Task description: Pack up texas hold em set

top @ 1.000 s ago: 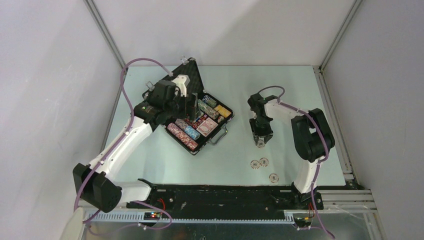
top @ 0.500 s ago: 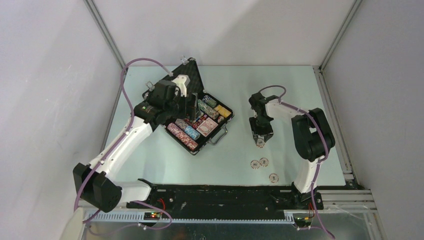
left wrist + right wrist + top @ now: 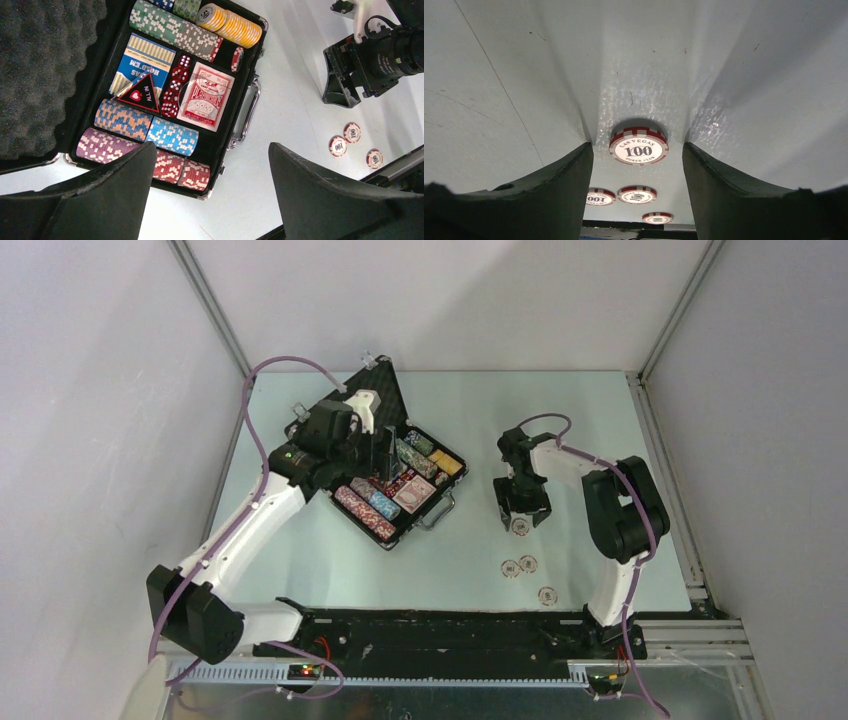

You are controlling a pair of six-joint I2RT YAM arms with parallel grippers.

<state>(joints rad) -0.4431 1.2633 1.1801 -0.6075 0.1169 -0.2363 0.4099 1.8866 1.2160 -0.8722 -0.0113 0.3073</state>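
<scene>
The open case point(image 3: 45, 65) sits toward the desk's point(image 3: 600, 410) left edge, with stacked chips point(image 3: 172, 135), cards point(image 3: 206, 97) and dice point(image 3: 175, 90) in its slots. The left gripper point(image 3: 211, 150) hangs above it, spread wide and empty. The right gripper point(image 3: 521, 520) is low over the right half, jaws released either side of a flat 100 chip point(image 3: 639, 147) and not touching it. Three loose chips point(image 3: 528, 563) lie closer to the near edge.

Pale table point(image 3: 470, 410); plain grey walls point(image 3: 450, 300); aluminium posts point(image 3: 212, 310)
</scene>
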